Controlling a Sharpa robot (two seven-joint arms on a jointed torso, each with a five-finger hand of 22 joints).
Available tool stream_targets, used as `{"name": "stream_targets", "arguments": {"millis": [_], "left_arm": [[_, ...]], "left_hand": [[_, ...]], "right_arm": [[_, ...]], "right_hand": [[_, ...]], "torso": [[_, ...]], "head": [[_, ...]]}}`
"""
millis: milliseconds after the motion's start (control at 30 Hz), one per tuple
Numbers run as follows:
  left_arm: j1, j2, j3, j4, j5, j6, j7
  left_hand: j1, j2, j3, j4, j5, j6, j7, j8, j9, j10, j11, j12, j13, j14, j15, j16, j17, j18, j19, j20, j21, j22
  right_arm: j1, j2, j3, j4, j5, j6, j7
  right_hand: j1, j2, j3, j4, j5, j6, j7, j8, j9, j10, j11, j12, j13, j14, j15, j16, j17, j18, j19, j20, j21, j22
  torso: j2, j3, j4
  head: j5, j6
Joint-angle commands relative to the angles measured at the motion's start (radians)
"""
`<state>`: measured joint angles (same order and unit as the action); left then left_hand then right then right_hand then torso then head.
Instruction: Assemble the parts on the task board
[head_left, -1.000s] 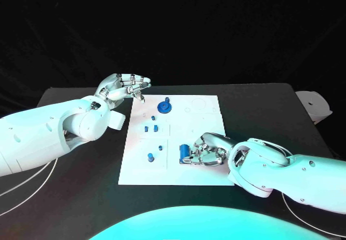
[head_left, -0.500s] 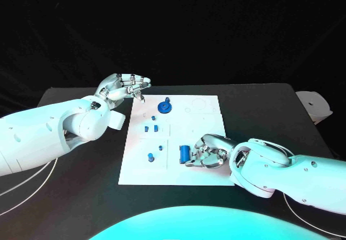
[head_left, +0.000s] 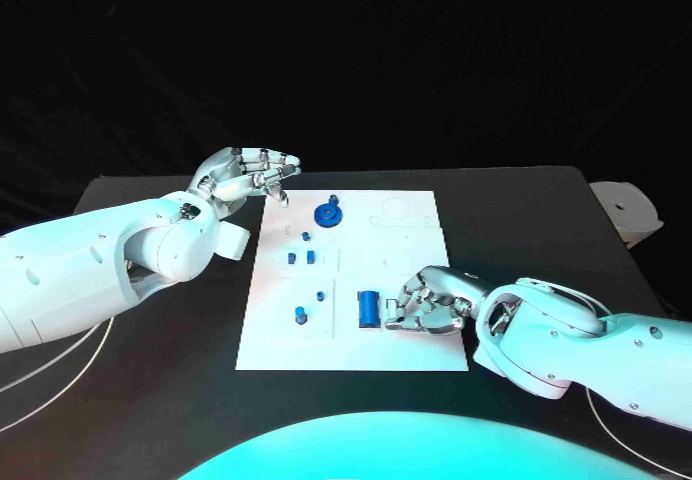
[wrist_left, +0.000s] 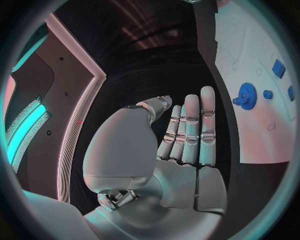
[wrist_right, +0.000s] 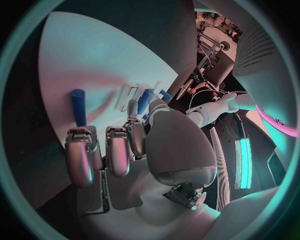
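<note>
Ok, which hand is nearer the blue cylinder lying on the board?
Right. The right hand hovers just beside the blue cylinder, fingers curled toward it. The left hand hovers off the task board's far-left corner, well away.

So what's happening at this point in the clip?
The robot is assembling blue parts on the white task board. Its right hand hovers over the board beside a blue cylinder lying there, apparently not gripping it. The left hand hovers empty off the board's far corner, near the blue gear.
</note>
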<state>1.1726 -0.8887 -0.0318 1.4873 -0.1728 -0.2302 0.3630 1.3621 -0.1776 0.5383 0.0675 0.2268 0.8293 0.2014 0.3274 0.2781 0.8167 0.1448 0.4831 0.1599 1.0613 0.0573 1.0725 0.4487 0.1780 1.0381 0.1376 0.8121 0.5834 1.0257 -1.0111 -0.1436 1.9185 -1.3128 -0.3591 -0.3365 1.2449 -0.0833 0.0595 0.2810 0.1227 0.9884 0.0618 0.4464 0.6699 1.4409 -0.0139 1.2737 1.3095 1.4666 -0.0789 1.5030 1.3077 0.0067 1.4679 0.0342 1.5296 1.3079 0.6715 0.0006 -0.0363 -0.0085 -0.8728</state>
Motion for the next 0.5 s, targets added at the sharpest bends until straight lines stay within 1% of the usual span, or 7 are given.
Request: {"name": "stream_targets", "arguments": {"millis": [33, 100, 233, 300, 367, 400, 500], "left_arm": [[0.001, 0.002, 0.001, 0.002, 0.004, 0.007, 0.012], [0.000, 0.002, 0.000, 0.002, 0.004, 0.006, 0.014], [0.000, 0.003, 0.000, 0.002, 0.004, 0.005, 0.015], [0.000, 0.003, 0.000, 0.003, 0.004, 0.005, 0.015], [0.000, 0.003, 0.000, 0.003, 0.004, 0.006, 0.015], [0.000, 0.004, 0.000, 0.003, 0.004, 0.006, 0.015], [0.000, 0.005, 0.000, 0.003, 0.004, 0.007, 0.015]], "left_hand": [[0.006, 0.008, 0.001, -0.004, 0.007, -0.002, 0.001, 0.004, 0.002, -0.007, -0.001, 0.006, -0.001, -0.007, 0.002, 0.001, -0.001, 0.007, 0.001, 0.005, -0.004, -0.001], [0.006, 0.008, 0.001, -0.004, 0.007, -0.002, 0.001, 0.004, 0.002, -0.007, -0.001, 0.006, -0.001, -0.007, 0.002, 0.001, -0.001, 0.007, 0.001, 0.005, -0.004, -0.001], [0.006, 0.008, 0.001, -0.004, 0.007, -0.002, 0.001, 0.004, 0.002, -0.007, -0.001, 0.006, -0.001, -0.007, 0.002, 0.001, -0.001, 0.007, 0.001, 0.005, -0.004, -0.001], [0.006, 0.008, 0.001, -0.004, 0.007, -0.002, 0.001, 0.004, 0.002, -0.007, -0.001, 0.006, -0.001, -0.007, 0.002, 0.001, -0.001, 0.007, 0.001, 0.005, -0.004, -0.001], [0.006, 0.008, 0.001, -0.004, 0.007, -0.002, 0.001, 0.004, 0.002, -0.007, -0.001, 0.006, -0.001, -0.007, 0.002, 0.001, -0.001, 0.007, 0.001, 0.005, -0.004, -0.001], [0.006, 0.008, 0.001, -0.004, 0.007, -0.002, 0.001, 0.004, 0.002, -0.007, -0.001, 0.006, -0.001, -0.007, 0.002, 0.001, -0.001, 0.007, 0.001, 0.005, -0.004, -0.001], [0.006, 0.008, 0.001, -0.004, 0.007, -0.002, 0.001, 0.004, 0.002, -0.007, -0.001, 0.006, -0.001, -0.007, 0.002, 0.001, -0.001, 0.007, 0.001, 0.005, -0.004, -0.001]], "right_arm": [[0.004, -0.039, 0.000, 0.014, 0.021, -0.095, 0.067], [0.010, -0.078, 0.000, 0.021, 0.021, -0.114, 0.077], [0.016, -0.133, 0.000, 0.025, -0.015, -0.116, 0.065], [0.015, -0.151, -0.001, 0.023, -0.037, -0.112, 0.049], [0.011, -0.165, -0.002, 0.020, -0.063, -0.110, 0.028], [0.007, -0.170, -0.003, 0.019, -0.077, -0.109, 0.016], [-0.001, -0.177, -0.005, 0.015, -0.110, -0.111, -0.015]], "right_hand": [[0.030, 0.004, 0.008, -0.001, 0.023, -0.019, 0.005, -0.019, -0.011, -0.015, 0.006, -0.027, 0.034, 0.071, 0.007, -0.006, 0.095, 0.005, 0.080, 0.003, -0.011, 0.247], [0.050, 0.009, 0.015, -0.002, 0.039, -0.024, 0.008, -0.031, -0.018, -0.015, 0.008, -0.028, 0.033, 0.072, 0.010, -0.004, 0.099, 0.004, 0.082, 0.006, -0.007, 0.249], [0.058, 0.011, 0.019, 0.000, 0.027, -0.023, 0.010, -0.038, -0.023, -0.015, 0.010, -0.029, 0.033, 0.072, 0.011, -0.003, 0.102, 0.003, 0.084, 0.008, -0.001, 0.250], [0.050, 0.009, 0.016, 0.007, 0.011, -0.027, 0.015, -0.049, -0.030, -0.016, 0.014, -0.032, 0.031, 0.073, 0.014, -0.003, 0.103, 0.003, 0.084, 0.010, 0.000, 0.251], [0.048, 0.011, 0.016, 0.008, 0.008, -0.027, 0.016, -0.053, -0.032, -0.016, 0.015, -0.033, 0.031, 0.073, 0.015, -0.002, 0.104, 0.002, 0.085, 0.011, 0.001, 0.251], [0.047, 0.012, 0.016, 0.008, 0.008, -0.027, 0.017, -0.053, -0.033, -0.016, 0.015, -0.034, 0.030, 0.073, 0.016, -0.003, 0.103, 0.002, 0.085, 0.011, 0.000, 0.251], [0.042, 0.014, 0.015, 0.009, 0.005, -0.025, 0.017, -0.056, -0.035, -0.015, 0.016, -0.032, 0.031, 0.073, 0.017, -0.003, 0.103, 0.002, 0.086, 0.012, 0.002, 0.251]], "torso": [[-0.002, -0.0012, 0.0001], [-0.001, -0.0009, 0.0001], [-0.002, -0.0003, -0.0014], [-0.001, 0.0006, -0.0030], [-0.001, 0.0017, -0.0035], [-0.001, 0.0012, -0.0028], [-0.001, 0.0020, -0.0047]], "head": [[-0.007, 0.000], [-0.012, 0.000], [-0.021, 0.000], [-0.024, 0.000], [-0.030, 0.000], [-0.034, 0.000], [-0.040, 0.000]]}}
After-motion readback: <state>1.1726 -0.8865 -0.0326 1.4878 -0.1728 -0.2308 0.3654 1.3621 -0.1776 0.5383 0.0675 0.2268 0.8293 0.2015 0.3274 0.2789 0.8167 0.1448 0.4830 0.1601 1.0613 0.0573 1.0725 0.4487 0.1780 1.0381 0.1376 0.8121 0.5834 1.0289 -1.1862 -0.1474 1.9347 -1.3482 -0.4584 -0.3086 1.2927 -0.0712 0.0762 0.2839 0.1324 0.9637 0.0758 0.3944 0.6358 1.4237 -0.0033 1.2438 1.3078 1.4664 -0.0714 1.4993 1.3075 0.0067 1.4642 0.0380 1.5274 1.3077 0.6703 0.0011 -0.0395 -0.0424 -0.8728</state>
